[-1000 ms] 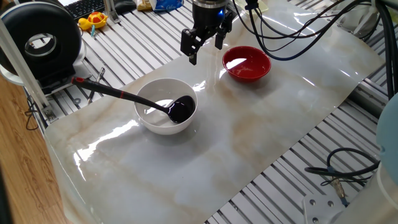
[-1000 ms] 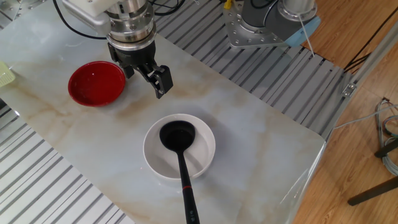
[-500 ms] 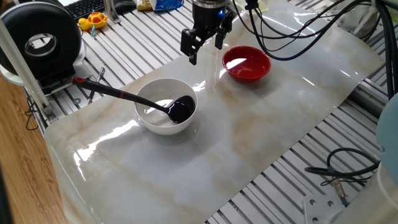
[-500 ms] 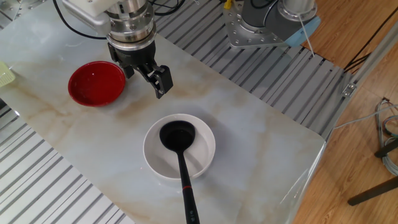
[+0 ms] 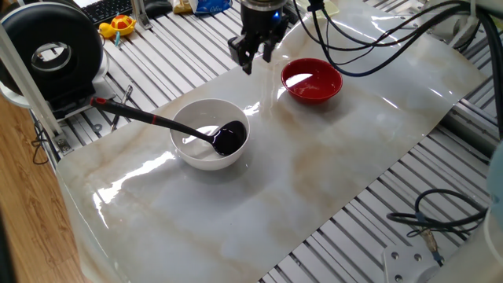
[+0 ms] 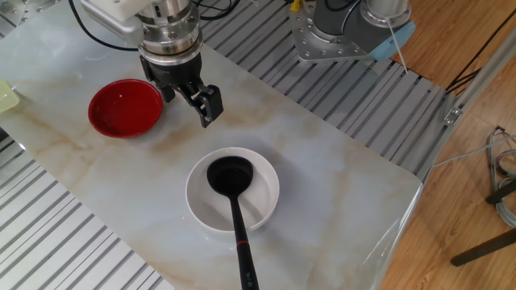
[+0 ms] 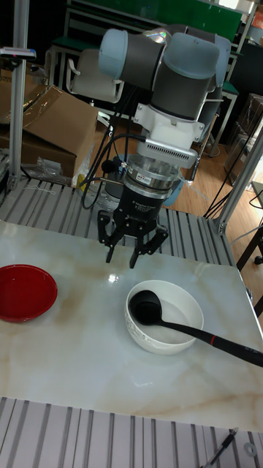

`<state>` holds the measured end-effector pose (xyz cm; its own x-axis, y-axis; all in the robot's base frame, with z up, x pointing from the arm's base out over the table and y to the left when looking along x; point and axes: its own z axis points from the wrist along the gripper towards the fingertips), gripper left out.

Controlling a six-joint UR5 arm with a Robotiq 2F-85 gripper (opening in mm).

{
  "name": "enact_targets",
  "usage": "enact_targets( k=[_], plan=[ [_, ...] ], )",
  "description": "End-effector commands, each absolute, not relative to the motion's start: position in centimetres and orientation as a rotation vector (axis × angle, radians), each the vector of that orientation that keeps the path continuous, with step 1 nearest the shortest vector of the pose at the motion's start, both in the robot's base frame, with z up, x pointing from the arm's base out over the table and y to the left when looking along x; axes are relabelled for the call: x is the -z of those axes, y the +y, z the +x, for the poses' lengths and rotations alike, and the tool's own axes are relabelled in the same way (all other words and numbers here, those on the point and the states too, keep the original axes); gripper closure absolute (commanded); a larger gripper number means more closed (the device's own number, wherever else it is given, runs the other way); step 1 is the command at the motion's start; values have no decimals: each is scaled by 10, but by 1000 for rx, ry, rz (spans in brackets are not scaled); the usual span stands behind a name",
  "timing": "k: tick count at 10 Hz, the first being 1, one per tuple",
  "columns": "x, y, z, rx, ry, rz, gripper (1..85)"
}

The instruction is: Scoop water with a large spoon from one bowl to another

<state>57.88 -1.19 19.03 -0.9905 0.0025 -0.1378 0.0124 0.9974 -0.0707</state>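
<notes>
The white bowl [image 5: 206,149] [image 6: 262,193] [image 7: 183,311] stands mid-table on the marble sheet. The large spoon, a black ladle [image 5: 229,137] [image 6: 229,175] [image 7: 146,307], rests with its scoop in this bowl. Its long handle [image 5: 130,112] leans out over the rim. Water [image 5: 196,136] shows only as a glint inside the white bowl. The red bowl [image 5: 312,81] [image 6: 124,108] [image 7: 25,292] sits apart from it. My gripper [image 5: 255,61] [image 6: 199,103] [image 7: 123,258] hangs open and empty above the table between the two bowls, touching neither.
A black round device [image 5: 51,49], a yellow toy [image 5: 118,26] and a keyboard lie beyond the sheet's far left corner. Black cables [image 5: 369,43] hang behind the red bowl. Slotted metal rails [image 5: 369,228] surround the marble sheet. A cardboard box [image 7: 51,131] stands behind the table.
In one fixed view my gripper sits slightly higher and its fingers look closer together. The other fixed view shows almost no shift. Ladle and bowls have not moved.
</notes>
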Motion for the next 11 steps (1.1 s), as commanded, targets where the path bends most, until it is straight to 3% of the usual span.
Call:
enact_targets(
  k=[1,11],
  plan=[
    [-192,-14,591,122,2950,25,843],
    [-195,-21,586,146,2976,-54,843]
  ],
)
